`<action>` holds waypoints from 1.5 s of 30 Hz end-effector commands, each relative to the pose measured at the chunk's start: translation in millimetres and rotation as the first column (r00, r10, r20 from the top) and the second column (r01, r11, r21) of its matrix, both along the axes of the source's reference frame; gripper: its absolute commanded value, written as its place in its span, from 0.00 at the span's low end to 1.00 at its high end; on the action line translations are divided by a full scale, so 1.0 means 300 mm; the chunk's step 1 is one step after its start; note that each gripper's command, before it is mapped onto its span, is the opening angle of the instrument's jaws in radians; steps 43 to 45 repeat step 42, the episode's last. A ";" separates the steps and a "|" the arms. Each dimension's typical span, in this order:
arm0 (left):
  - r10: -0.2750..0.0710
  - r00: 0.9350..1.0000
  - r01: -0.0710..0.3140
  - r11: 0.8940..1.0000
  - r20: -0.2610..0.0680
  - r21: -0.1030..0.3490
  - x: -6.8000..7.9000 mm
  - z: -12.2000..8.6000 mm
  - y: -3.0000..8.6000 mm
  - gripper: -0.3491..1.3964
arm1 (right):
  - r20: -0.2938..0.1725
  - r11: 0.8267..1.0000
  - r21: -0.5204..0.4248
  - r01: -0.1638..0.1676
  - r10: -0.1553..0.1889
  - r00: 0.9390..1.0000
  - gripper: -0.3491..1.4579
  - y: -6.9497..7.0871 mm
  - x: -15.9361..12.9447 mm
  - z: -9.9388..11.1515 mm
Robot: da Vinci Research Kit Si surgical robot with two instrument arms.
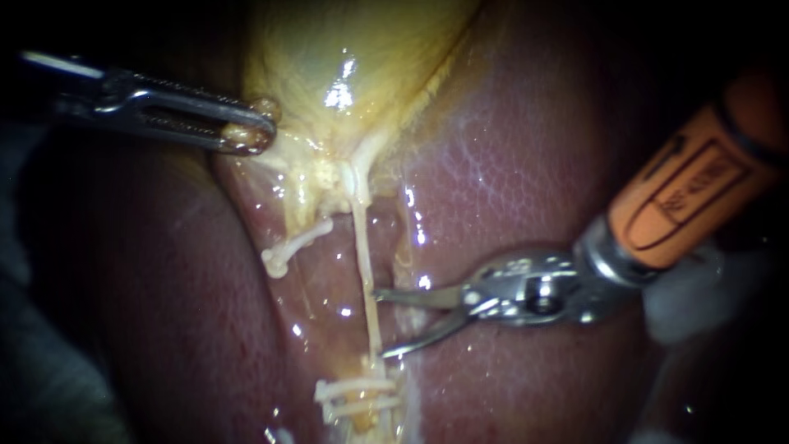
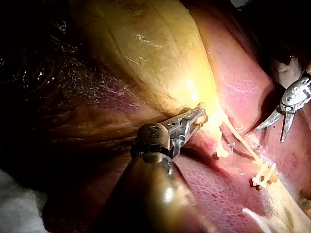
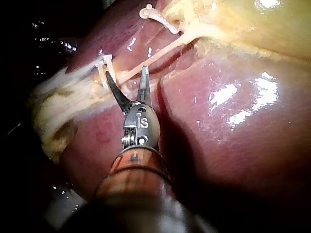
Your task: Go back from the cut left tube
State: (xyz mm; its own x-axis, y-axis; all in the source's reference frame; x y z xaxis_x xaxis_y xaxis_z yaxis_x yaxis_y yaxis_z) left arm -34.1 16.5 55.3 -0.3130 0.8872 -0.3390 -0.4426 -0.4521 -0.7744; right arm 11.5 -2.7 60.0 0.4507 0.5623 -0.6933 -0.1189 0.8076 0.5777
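The right instrument (image 1: 378,323) holds its jaws agape at the uncut tube (image 1: 360,238); the left instrument (image 1: 251,131) clamps the gallbladder (image 1: 329,49) edge.

bare liver (image 1: 534,164) free beside taut tube (image 1: 367,271)

The gallbladder (image 1: 345,74) is pale yellow and glossy, and it tapers to a narrow neck. The liver (image 1: 526,164) lies beneath it and on both sides, reddish-brown with a fine mottled surface and wet highlights. From the neck, a thin, pale uncut tube (image 1: 367,279) runs straight across the liver surface. White clips (image 1: 357,393) sit crosswise on the end of this tube away from the gallbladder. They are close together and bedded in yellowish tissue. The exact clip count cannot be determined.
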 end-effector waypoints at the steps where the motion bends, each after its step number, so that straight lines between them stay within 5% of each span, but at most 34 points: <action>1: 0.000 1.000 0.000 1.000 0.000 0.000 -0.0001 0.0002 0.0000 0.00 | 0.012 0.999 -0.039 0.002 -0.001 1.000 0.99 0.0014 -0.0039 -0.0021; 6: 0.000 1.000 0.000 1.000 0.000 0.000 -0.0001 0.0002 0.0000 0.00 | 0.119 0.989 -0.135 0.059 -0.043 0.992 0.99 0.0083 -0.0178 -0.0090; 8: 0.000 1.000 0.000 1.000 0.000 0.000 -0.0001 0.0002 0.0000 0.00 | 0.176 0.984 -0.155 0.093 -0.065 0.982 0.98 0.0104 -0.0212 -0.0105; 11: 0.000 1.000 0.000 1.000 0.000 0.000 -0.0002 0.0002 0.0000 0.00 | 0.271 0.974 -0.182 0.139 -0.086 0.959 0.97 0.0129 -0.0245 -0.0117; 14: -0.001 1.000 0.001 1.000 -0.001 -0.001 -0.0007 0.0008 0.0000 0.00 | 0.313 0.965 -0.210 0.158 -0.086 0.946 0.97 0.0138 -0.0252 -0.0118; 21: -0.006 1.000 0.006 1.000 -0.007 -0.011 -0.0048 0.0070 -0.0012 0.00 | 0.366 0.950 -0.266 0.166 -0.060 0.928 0.99 0.0142 -0.0251 -0.0114; 26: -0.004 1.000 0.004 1.000 -0.005 -0.013 -0.0104 0.0136 -0.0016 0.00 | 0.371 0.949 -0.265 0.173 -0.065 0.926 0.99 0.0144 -0.0251 -0.0112; 29: 0.000 1.000 0.000 1.000 0.000 -0.014 -0.0127 0.0176 -0.0022 0.00 | 0.351 0.950 -0.253 0.186 -0.089 0.932 0.99 0.0144 -0.0252 -0.0112; 45: 0.004 1.000 -0.004 1.000 -0.001 -0.013 -0.0127 0.0183 -0.0028 0.00 | 0.347 0.950 -0.250 0.187 -0.093 0.933 0.99 0.0145 -0.0248 -0.0112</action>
